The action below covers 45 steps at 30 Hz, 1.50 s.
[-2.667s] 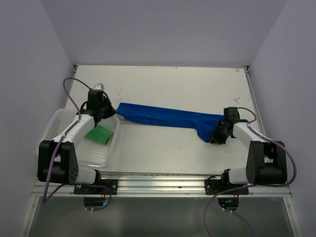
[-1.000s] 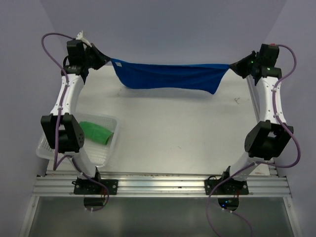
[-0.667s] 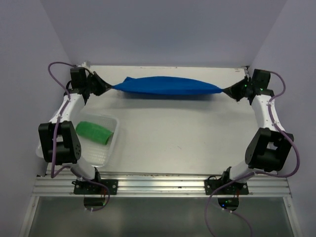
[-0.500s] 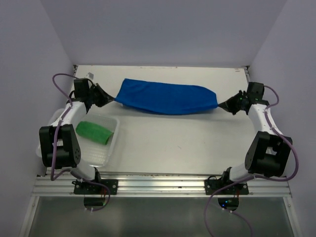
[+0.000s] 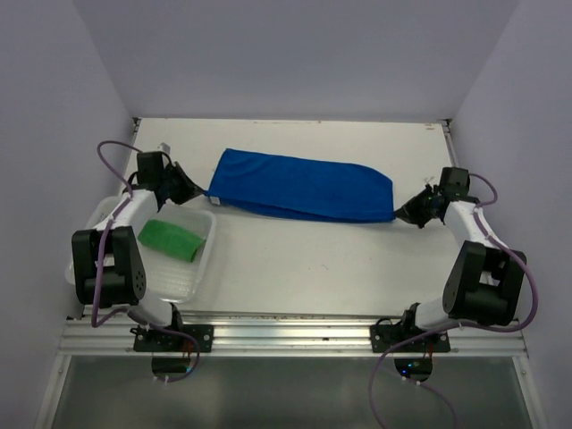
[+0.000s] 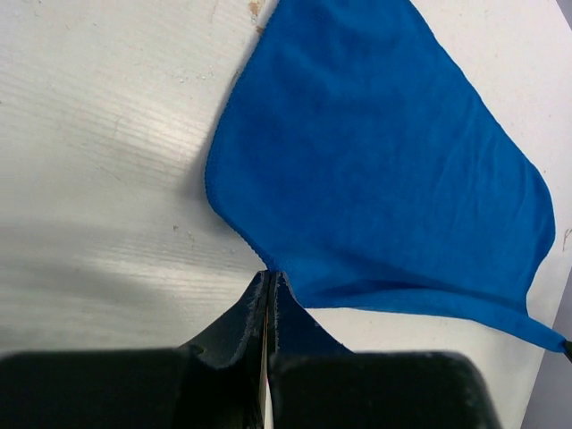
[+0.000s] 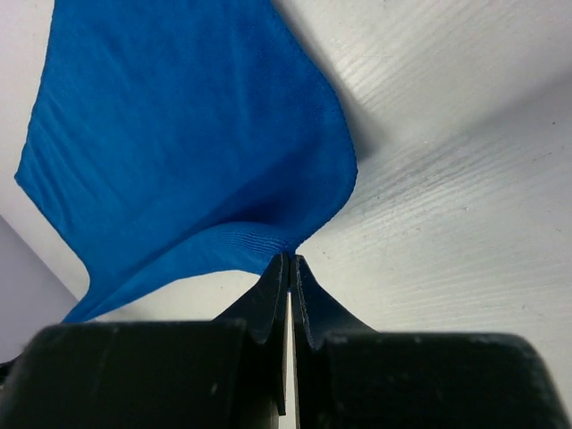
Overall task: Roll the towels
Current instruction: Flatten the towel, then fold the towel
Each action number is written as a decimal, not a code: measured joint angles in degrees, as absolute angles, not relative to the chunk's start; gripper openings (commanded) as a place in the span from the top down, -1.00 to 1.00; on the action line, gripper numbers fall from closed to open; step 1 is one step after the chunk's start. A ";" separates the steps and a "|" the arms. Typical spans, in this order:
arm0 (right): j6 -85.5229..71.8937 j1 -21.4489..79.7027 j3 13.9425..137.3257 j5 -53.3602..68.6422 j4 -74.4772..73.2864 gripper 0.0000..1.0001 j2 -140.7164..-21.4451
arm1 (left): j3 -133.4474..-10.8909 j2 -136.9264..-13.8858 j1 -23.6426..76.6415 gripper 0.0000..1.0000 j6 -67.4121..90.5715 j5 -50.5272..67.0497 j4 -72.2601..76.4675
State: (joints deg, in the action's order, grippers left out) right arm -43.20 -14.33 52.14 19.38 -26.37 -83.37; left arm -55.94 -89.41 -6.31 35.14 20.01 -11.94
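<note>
The royal blue towel (image 5: 304, 185) lies spread across the middle of the table, stretched between both arms. My left gripper (image 5: 207, 198) is shut on the towel's near left corner, and in the left wrist view the closed tips (image 6: 270, 273) pinch the hem of the blue towel (image 6: 375, 161). My right gripper (image 5: 399, 215) is shut on the near right corner; its tips (image 7: 292, 256) clamp a bunched fold of the blue towel (image 7: 179, 143). The bright green towel (image 5: 172, 239) sits rolled inside the basket.
The white perforated basket (image 5: 206, 252) stands at the near left, beside the left arm. Grey walls close in the table on the left, back and right. Bare tabletop lies between the blue towel and the arm bases.
The blue towel, held stretched high in the air a second ago, has come down onto the table and spread out. Both arms have lowered and drawn back toward me, still gripping its corners.
</note>
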 measured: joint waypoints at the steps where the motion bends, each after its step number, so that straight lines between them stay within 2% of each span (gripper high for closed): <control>1: -43.20 -14.33 52.14 18.98 -26.35 1.00 -83.57 | -56.18 -89.69 -6.31 1.00 35.07 19.68 -12.12; 15: -49.60 -14.33 54.37 16.01 -19.70 1.00 -87.26 | -67.26 -97.82 -6.31 1.00 36.18 19.99 -10.15; 29: -55.83 -13.39 65.52 16.05 -9.50 1.00 -100.20 | -80.16 -109.93 -4.93 1.00 37.10 21.43 -7.70; 45: -57.47 -12.32 72.12 15.90 -7.22 1.00 -111.11 | -88.90 -119.92 -4.36 1.00 37.08 21.19 -7.77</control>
State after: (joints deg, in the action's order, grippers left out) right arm -57.47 -12.32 72.12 15.90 -7.22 -111.11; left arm -88.90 -119.92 -4.36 37.08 21.19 -7.77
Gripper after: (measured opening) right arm 0.011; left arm 0.008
